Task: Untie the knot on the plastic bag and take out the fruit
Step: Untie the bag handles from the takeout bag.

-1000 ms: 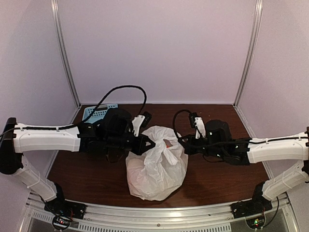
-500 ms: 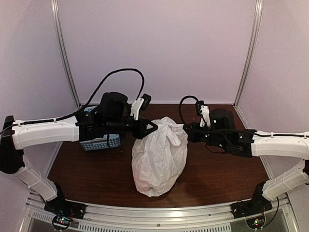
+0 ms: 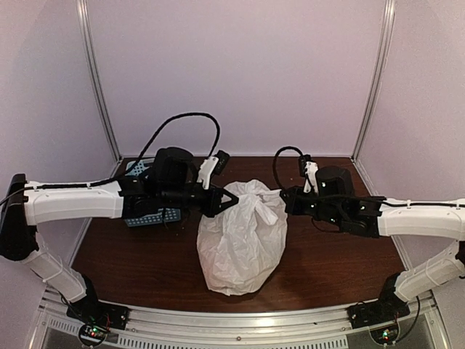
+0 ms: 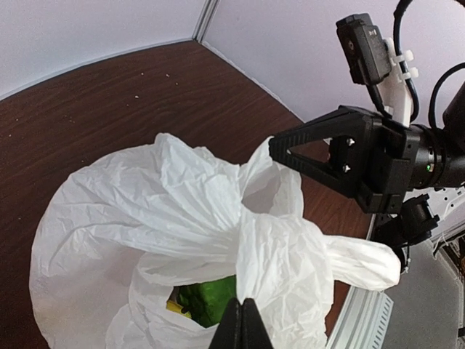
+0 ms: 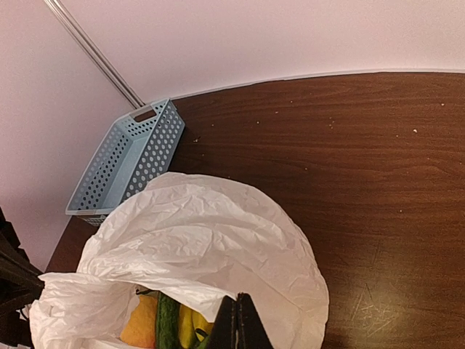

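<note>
The white plastic bag (image 3: 243, 236) stands at the table's middle, held up from both sides. Its knot (image 3: 254, 192) is a twisted bunch at the top, also seen in the left wrist view (image 4: 280, 240). My left gripper (image 3: 229, 203) is shut on bag plastic left of the knot, with the pinch showing in the left wrist view (image 4: 242, 311). My right gripper (image 3: 284, 199) is shut on the bag's right side, with the pinch showing in the right wrist view (image 5: 238, 304). Fruit shows through gaps: green fruit (image 4: 207, 302), an orange piece (image 5: 139, 321), a long green one (image 5: 168, 324) and a yellow one (image 5: 190, 324).
A blue perforated basket (image 3: 150, 215) lies at the left, partly under my left arm, and shows in the right wrist view (image 5: 127, 160). Purple walls and metal posts enclose the dark wooden table (image 3: 341, 262). A metal rail (image 3: 240, 320) runs along the near edge.
Both grippers rose and moved toward the back with the bag's top, pulling the bag taller and narrower. In the last half second they settled slightly lower.
</note>
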Controlling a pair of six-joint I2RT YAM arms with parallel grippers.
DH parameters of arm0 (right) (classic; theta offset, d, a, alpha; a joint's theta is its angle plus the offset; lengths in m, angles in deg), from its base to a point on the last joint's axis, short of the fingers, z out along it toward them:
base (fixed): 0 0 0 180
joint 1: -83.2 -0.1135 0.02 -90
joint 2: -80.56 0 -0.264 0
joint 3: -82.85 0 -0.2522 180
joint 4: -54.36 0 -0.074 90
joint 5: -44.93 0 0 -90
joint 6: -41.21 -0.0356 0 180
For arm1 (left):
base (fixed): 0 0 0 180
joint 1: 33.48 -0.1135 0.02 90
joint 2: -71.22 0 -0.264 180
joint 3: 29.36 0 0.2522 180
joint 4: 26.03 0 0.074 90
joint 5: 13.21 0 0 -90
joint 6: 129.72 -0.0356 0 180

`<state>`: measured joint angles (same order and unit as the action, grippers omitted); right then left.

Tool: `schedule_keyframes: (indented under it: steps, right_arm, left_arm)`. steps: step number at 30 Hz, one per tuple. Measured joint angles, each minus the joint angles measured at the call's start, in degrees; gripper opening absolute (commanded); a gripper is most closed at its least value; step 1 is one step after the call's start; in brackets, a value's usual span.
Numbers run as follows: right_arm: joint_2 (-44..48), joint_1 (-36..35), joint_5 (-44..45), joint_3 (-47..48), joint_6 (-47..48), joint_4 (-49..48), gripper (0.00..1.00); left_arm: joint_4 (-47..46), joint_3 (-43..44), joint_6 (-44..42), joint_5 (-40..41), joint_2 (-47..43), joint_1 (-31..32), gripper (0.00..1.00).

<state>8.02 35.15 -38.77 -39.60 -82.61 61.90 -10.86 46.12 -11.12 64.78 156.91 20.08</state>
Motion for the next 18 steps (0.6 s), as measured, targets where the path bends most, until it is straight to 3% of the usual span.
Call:
schedule_keyframes:
  steps: [18]
  right_arm:
    - [0.0, 3.2, 0.6, -3.0, -4.0, 0.0, 0.00]
  left_arm:
    - [-0.2, -6.7, 0.2, 0.3, -7.8, -1.0, 0.00]
